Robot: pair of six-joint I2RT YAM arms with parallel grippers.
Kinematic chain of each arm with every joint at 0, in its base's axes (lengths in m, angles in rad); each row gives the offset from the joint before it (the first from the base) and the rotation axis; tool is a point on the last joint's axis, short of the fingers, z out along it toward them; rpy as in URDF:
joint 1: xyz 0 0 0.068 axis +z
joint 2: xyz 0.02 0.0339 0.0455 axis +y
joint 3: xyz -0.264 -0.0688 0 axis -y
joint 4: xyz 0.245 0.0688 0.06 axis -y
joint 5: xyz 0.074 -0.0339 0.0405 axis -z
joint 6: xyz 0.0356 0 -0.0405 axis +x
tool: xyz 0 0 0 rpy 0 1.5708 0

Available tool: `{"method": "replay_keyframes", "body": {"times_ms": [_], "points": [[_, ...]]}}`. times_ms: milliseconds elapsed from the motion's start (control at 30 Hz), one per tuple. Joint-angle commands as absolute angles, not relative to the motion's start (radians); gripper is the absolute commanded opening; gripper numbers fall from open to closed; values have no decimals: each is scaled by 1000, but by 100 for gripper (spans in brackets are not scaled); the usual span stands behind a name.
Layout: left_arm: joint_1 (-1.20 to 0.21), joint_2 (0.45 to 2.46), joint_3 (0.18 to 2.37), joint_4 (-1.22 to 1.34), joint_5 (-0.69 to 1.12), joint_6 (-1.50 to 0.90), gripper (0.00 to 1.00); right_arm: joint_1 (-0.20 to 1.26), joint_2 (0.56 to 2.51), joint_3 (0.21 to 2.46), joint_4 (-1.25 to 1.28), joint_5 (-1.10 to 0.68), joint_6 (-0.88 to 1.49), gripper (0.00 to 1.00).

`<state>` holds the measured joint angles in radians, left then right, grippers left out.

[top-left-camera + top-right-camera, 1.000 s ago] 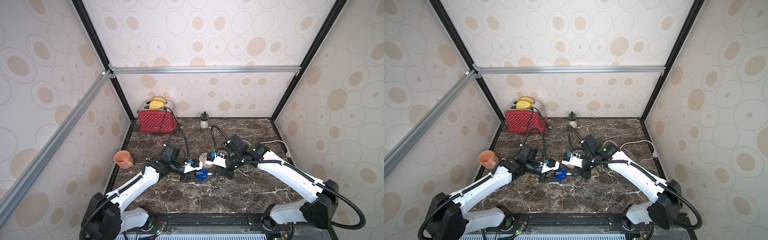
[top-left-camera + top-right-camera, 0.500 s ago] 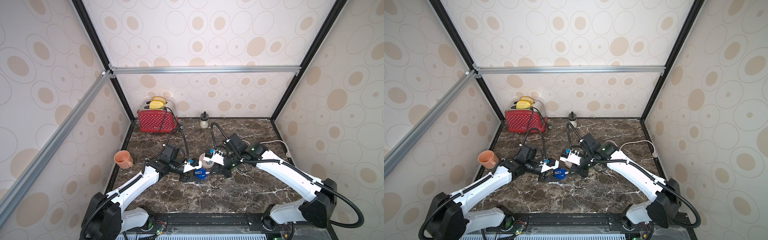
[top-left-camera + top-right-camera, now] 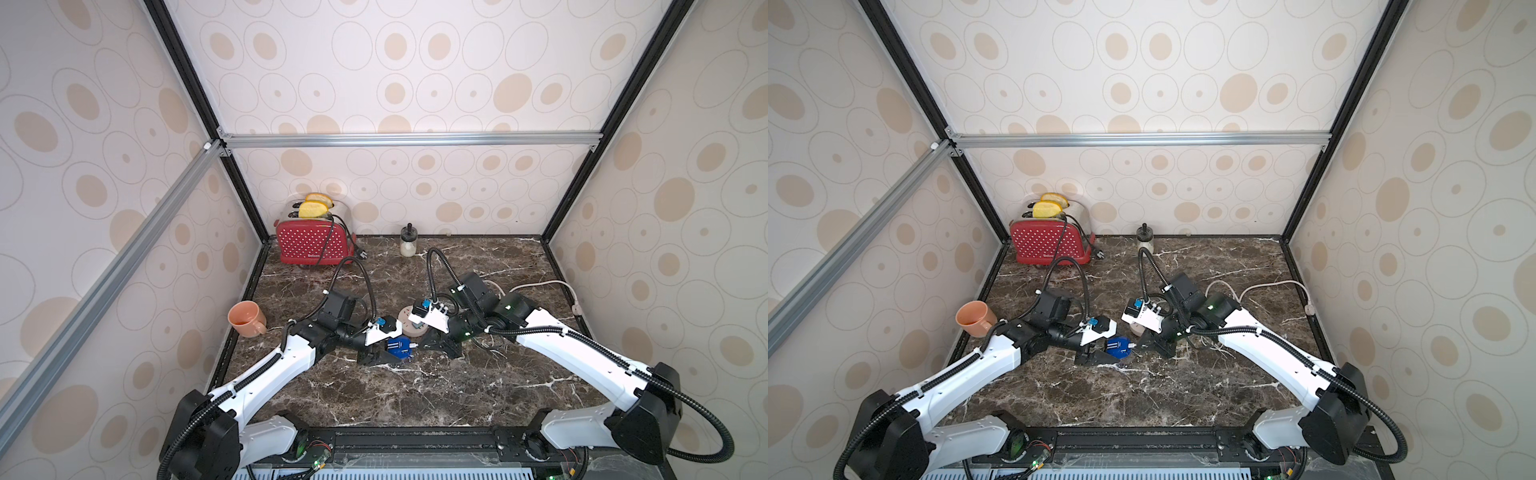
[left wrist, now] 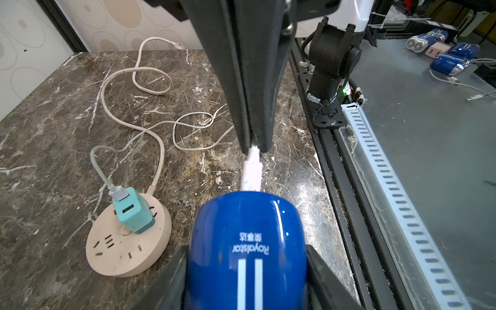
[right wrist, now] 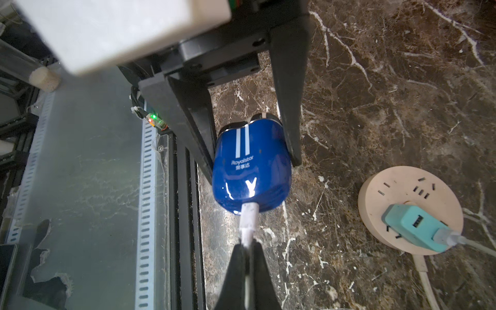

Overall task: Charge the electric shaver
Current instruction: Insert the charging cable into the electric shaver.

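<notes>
The electric shaver (image 4: 248,214), glossy dark blue with two pale stripes, lies low over the marble, and my left gripper (image 4: 247,249) is shut on its sides. It also shows in both top views (image 3: 398,347) (image 3: 1118,347) and in the right wrist view as the shaver (image 5: 251,171). My right gripper (image 5: 248,245) is shut on the white cable plug (image 5: 248,220), whose tip meets the shaver's rounded end. The plug's cable runs to a teal adapter (image 4: 132,210) standing in the round pink power strip (image 4: 126,247).
Loose loops of the white cable (image 4: 150,91) lie on the marble behind the right gripper. A red toaster (image 3: 311,245), a small jar (image 3: 408,241) and an orange cup (image 3: 246,318) stand at the back and left. The table's front rail (image 5: 185,188) runs close beside the shaver.
My right gripper has moved a little to the left with the plug, up to the shaver's end. The left arm and the shaver have also shifted slightly to the left.
</notes>
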<state>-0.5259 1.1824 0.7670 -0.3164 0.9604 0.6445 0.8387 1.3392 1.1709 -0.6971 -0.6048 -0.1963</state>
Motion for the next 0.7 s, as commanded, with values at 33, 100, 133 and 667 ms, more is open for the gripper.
{"method": "replay_keyframes", "body": {"times_ms": [33,100,133,667], "points": [[-554,1157,816,-139,1093,627,0,869,1384,1152,-489,-730,-131,0],[-555,1158,816,-128,1095,625,0,871,1395,1148,-487,-724,-129,0],[-554,1153,811,-108,1094,612,0,871,1399,1143,-491,-720,-131,0],[-555,1105,781,56,1091,485,0,872,1407,1074,-490,-697,-134,0]]}}
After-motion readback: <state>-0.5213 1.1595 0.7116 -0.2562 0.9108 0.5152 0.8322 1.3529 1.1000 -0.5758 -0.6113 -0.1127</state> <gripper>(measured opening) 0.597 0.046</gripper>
